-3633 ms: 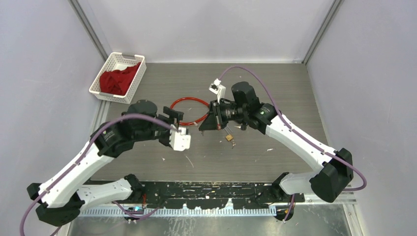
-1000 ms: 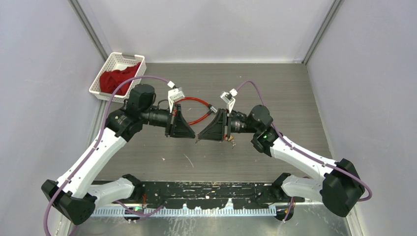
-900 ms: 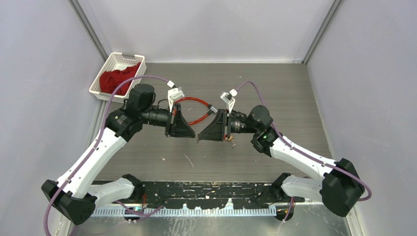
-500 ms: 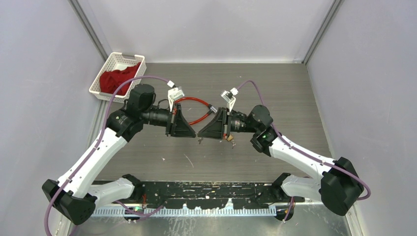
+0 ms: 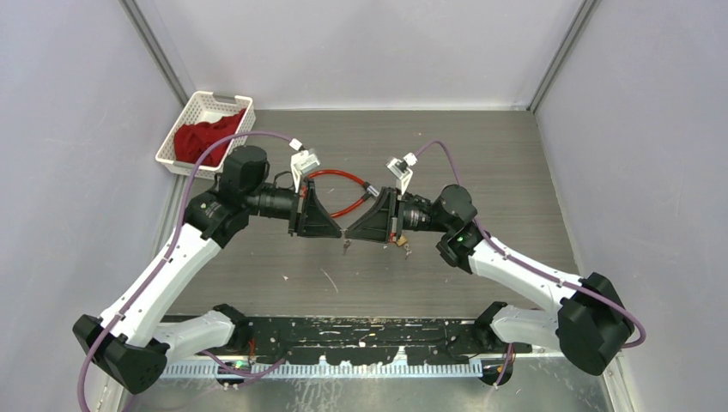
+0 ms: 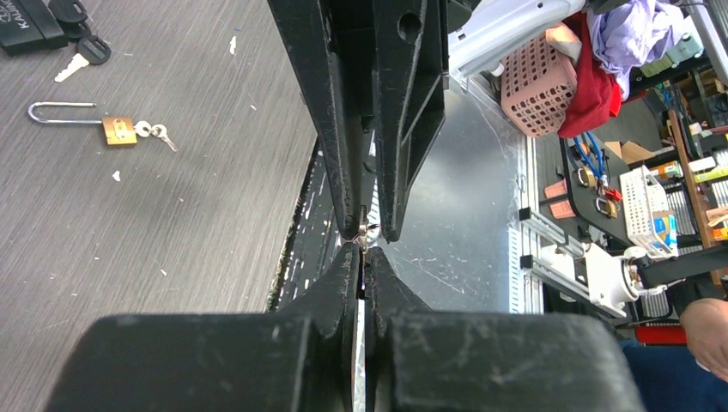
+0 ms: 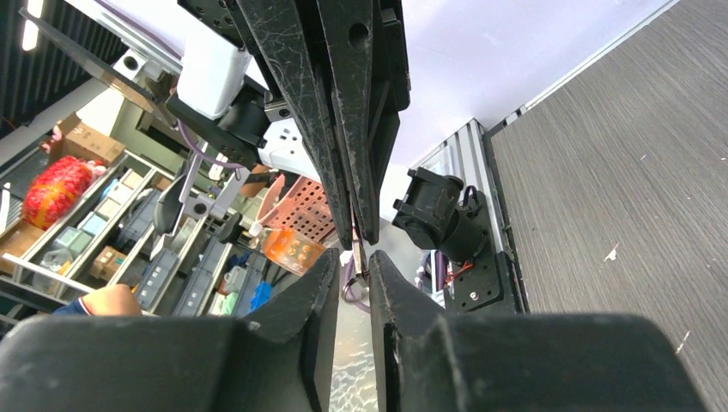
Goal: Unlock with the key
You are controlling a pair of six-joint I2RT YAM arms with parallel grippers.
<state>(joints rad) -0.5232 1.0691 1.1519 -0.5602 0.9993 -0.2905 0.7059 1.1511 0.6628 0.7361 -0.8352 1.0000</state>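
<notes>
Worktop [image 5: 481,154]: grey wood-grain, brass padlock [image 6: 119,130] lying flat on it.
Key [image 7: 355,251]: in the air, at the tip-to-tip meeting of both hands, well apart from padlock.
Right hand [image 5: 347,233]: jaws slightly apart around key (ring [image 7: 349,288] dangling).
Left hand [image 6: 361,257]: clamped fully shut on it.
Risk: dropped or twisted key, from any sideways nudge on so small a contact.
Unclear: left's actual pinch on it; keyhole out of sight.

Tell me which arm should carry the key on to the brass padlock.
Left, probably: the left gripper is shut on the key; the right gripper shows a gap around it and, nearer the brass padlock, could steady that.
</notes>
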